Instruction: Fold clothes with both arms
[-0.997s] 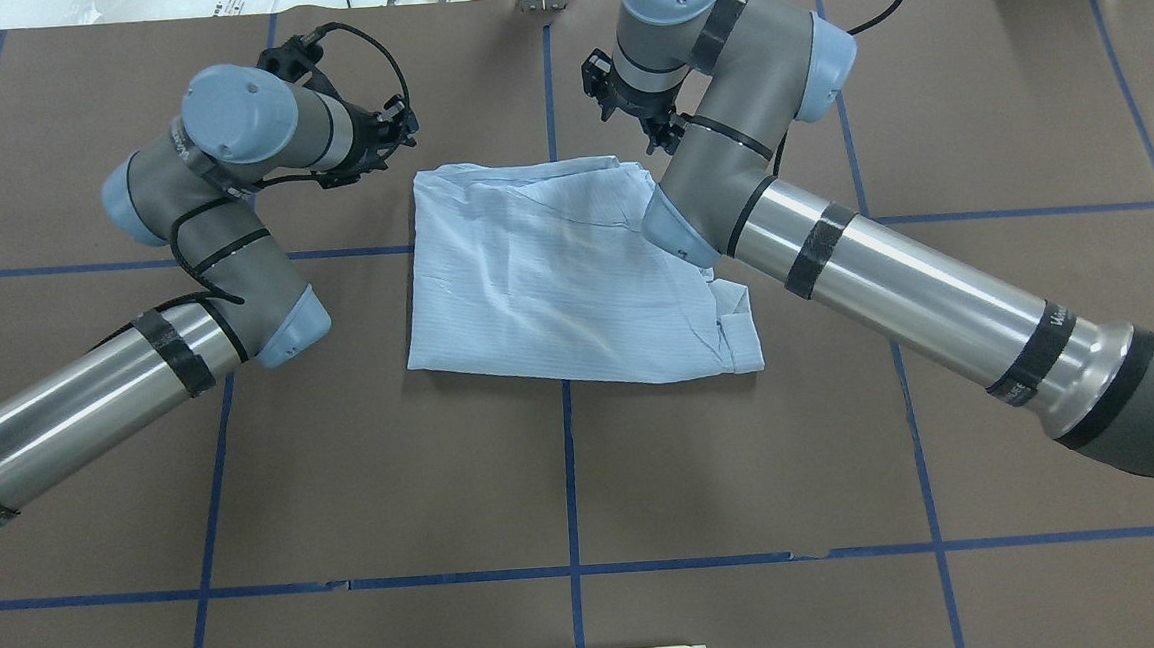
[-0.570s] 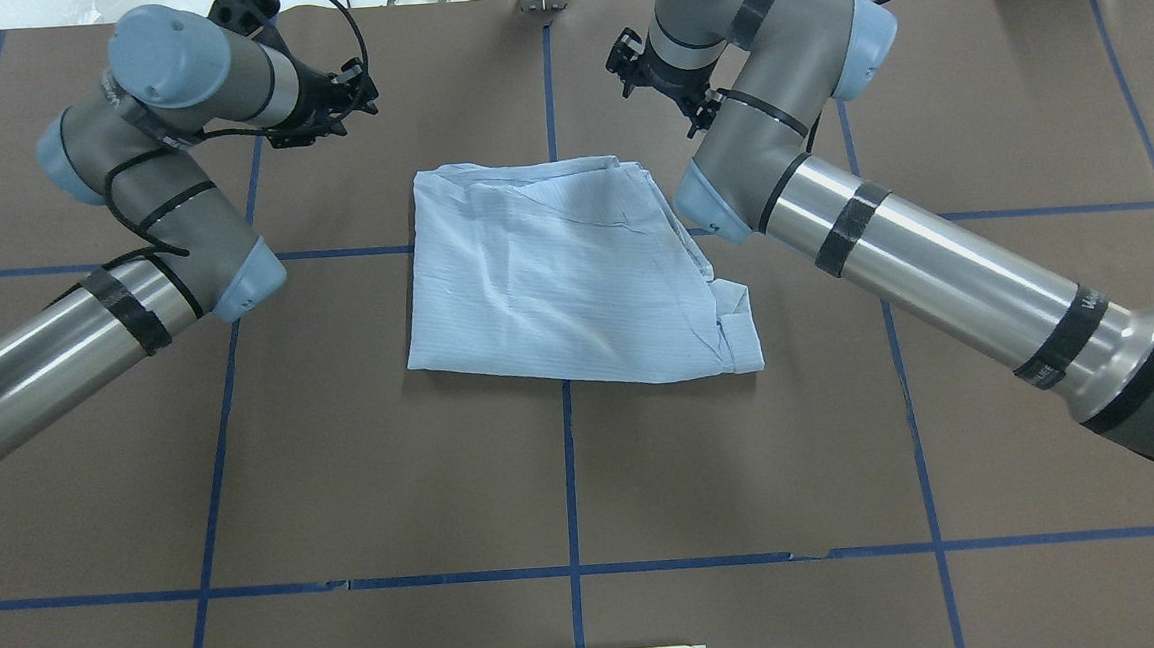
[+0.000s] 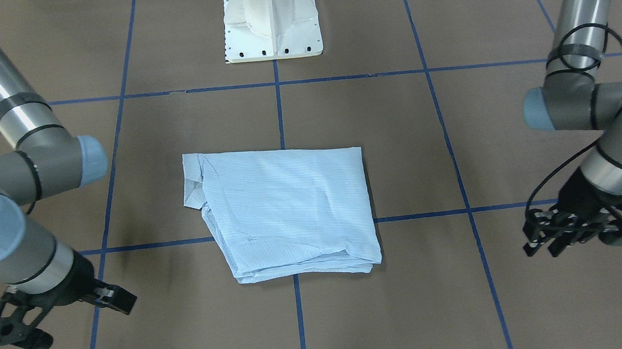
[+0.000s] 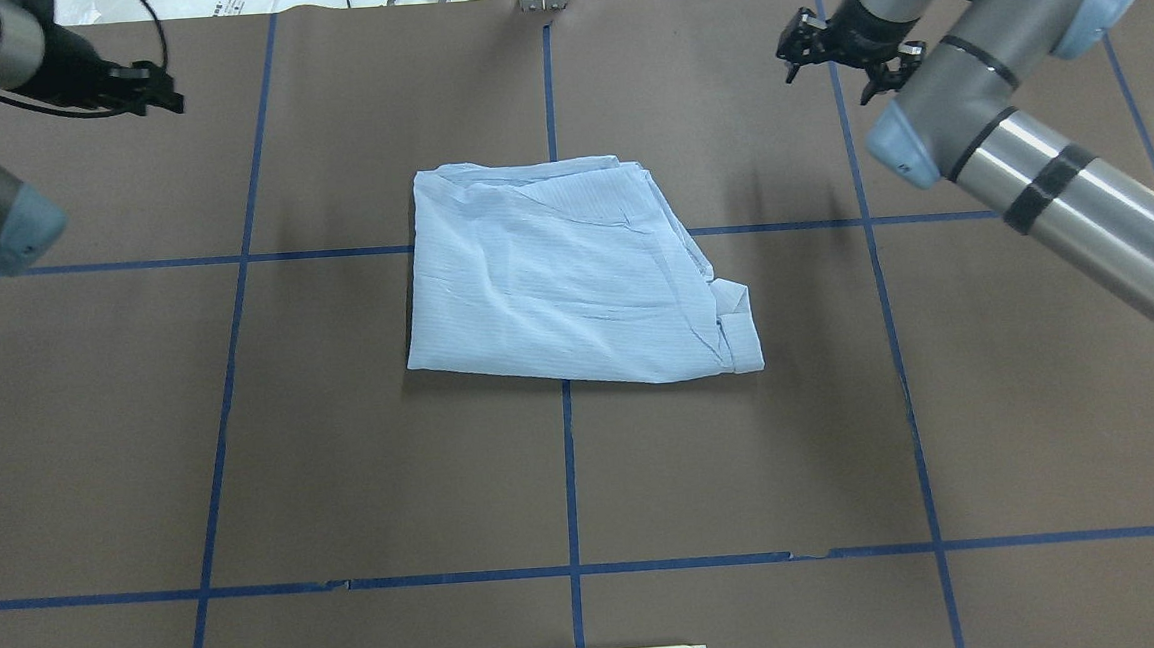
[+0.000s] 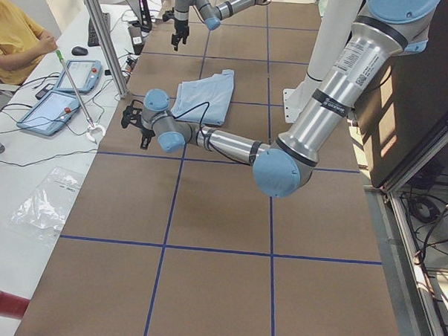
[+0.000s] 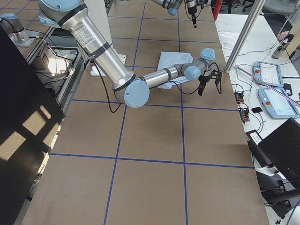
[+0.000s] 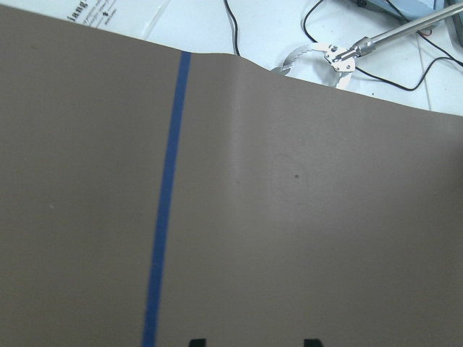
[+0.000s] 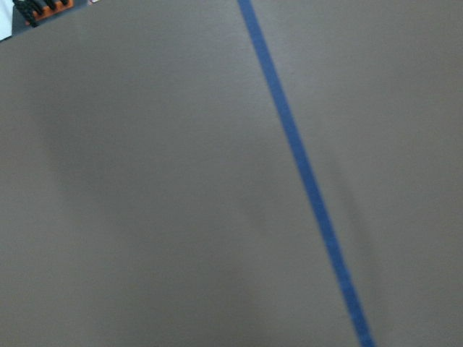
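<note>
The shirt point(image 4: 554, 275) lies folded flat at the centre of the overhead view, on the table point(image 4: 345, 458), over a crossing of 2 blue tape lines point(image 4: 230, 385). Its long axis runs left to right, dipping slightly toward the lower right, where a small folded band sticks out at the corner; collar or cuff, I cannot tell. Neither arm touches it. The left gripper point(image 4: 162, 94) hovers at the upper left, fingers spread and empty. The right gripper point(image 4: 837, 63) hovers at the upper right, also spread and empty.
</note>
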You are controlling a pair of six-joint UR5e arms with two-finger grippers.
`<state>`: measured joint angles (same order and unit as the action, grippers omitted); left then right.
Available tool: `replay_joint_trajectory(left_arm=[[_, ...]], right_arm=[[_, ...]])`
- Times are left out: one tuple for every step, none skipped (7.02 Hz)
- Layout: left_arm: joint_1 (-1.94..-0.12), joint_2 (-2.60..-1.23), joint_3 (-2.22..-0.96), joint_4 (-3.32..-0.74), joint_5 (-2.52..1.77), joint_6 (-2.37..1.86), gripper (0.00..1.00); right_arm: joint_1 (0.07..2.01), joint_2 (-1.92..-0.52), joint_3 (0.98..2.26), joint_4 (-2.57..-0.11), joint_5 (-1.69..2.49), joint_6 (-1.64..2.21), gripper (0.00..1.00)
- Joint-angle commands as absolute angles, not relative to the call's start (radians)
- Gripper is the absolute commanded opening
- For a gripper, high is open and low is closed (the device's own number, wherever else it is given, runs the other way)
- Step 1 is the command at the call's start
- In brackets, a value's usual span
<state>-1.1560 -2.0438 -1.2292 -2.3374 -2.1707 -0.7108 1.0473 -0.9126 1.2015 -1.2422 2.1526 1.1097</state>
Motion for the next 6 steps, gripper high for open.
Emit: replay_joint_trajectory(left_arm=[[-1.282, -1.901, -1.274, -2.319, -2.275, -0.383, 0.58], [-1.301, -1.860, -1.316, -2.319, -2.298, -0.379, 0.61], [-1.310, -1.797, -1.363, -2.318, -2.333, -0.377, 0.61], [-1.334, -1.763, -1.396, -2.319, -2.350, -0.377, 0.70], [-1.365, -1.750, -1.394, -2.316, -2.350, -0.327, 0.97], [-1.408, -1.718, -1.397, -2.289, -2.349, -0.239, 1.00]], right_arm=[[1.150, -1.058, 1.273, -1.247, 2.232, 0.798, 1.00], [1.175, -1.130, 1.331, -1.270, 2.247, 0.704, 1.00], [1.195, -1.238, 1.413, -1.273, 2.282, 0.587, 1.00], [1.254, -1.293, 1.433, -1.275, 2.339, 0.522, 1.00], [1.287, -1.333, 1.440, -1.276, 2.350, 0.443, 1.00], [1.322, -1.363, 1.442, -1.288, 2.361, 0.354, 1.00]])
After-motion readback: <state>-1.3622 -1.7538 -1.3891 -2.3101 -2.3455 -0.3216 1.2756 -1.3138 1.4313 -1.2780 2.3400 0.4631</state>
